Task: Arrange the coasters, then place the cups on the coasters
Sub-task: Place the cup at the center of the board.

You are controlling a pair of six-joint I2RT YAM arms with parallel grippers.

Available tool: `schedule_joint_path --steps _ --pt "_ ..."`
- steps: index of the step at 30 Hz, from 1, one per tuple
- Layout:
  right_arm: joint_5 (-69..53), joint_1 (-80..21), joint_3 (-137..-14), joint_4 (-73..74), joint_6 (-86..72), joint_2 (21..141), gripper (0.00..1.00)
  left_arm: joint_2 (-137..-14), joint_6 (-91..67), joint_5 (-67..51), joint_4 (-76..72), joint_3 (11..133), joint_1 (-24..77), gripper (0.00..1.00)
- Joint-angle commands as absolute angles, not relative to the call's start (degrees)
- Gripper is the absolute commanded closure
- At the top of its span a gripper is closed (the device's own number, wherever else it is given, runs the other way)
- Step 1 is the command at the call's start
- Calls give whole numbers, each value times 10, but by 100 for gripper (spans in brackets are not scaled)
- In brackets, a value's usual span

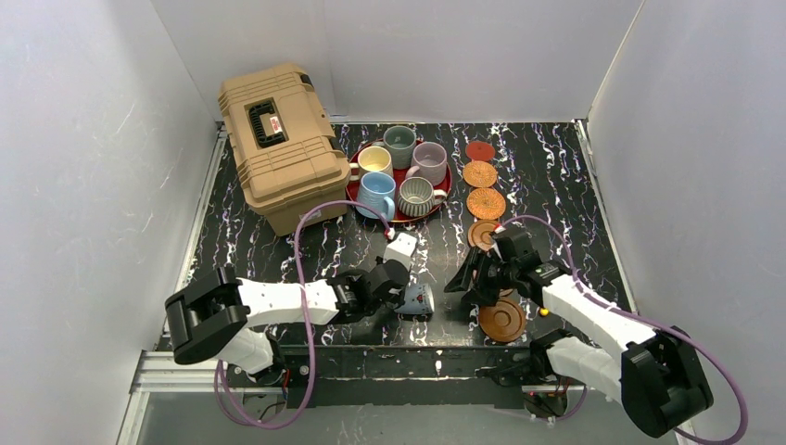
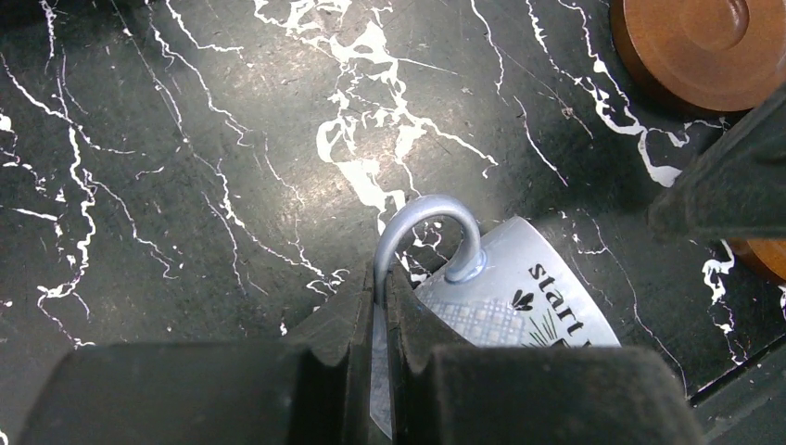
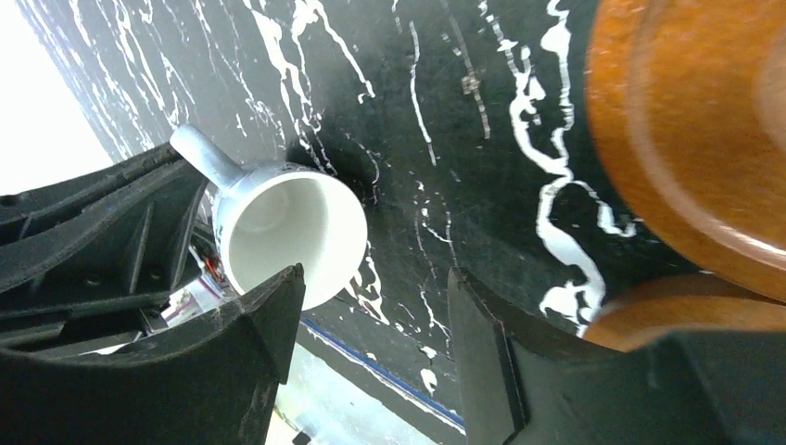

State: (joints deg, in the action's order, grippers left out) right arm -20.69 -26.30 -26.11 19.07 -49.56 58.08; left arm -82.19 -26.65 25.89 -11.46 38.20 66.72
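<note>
My left gripper (image 2: pixel 380 278) is shut on the handle (image 2: pixel 422 222) of the small light blue-grey cup (image 2: pixel 524 301), which lies tipped on its side near the front edge (image 1: pixel 419 298). My right gripper (image 3: pixel 375 287) is open and holds nothing, just right of that cup (image 3: pixel 287 232) and beside two brown wood coasters (image 3: pixel 686 130) (image 3: pixel 667 311). Along the right side run a pinkish-red coaster (image 1: pixel 480 150), two orange woven coasters (image 1: pixel 480 173) (image 1: pixel 486 203), and brown wood ones (image 1: pixel 481 235) (image 1: pixel 501 318). My right arm partly covers a third brown one.
A red round tray (image 1: pixel 446 186) at the back centre holds several cups: cream-yellow (image 1: pixel 374 160), grey-green (image 1: pixel 400 144), lilac (image 1: pixel 429 160), light blue (image 1: pixel 377 193), ribbed grey (image 1: pixel 419 196). A tan toolbox (image 1: pixel 278 139) stands at the back left. White walls close three sides.
</note>
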Motion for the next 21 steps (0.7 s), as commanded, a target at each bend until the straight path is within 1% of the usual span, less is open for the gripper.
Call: schedule_joint_path --steps 1,7,12,17,21 --pt "-201 -302 -239 107 -557 591 34 -791 -300 295 -125 364 664 100" --pt "-167 -358 -224 33 -636 621 34 -774 -316 307 -130 349 663 100" --pt "-167 -390 -205 -48 -695 655 34 -767 -326 317 -129 342 663 100" --pt "-142 -436 -212 -69 -725 697 35 -760 -342 329 -129 336 663 100" --pt "-131 -452 -201 -103 -760 713 38 -753 -346 336 -129 333 663 100"
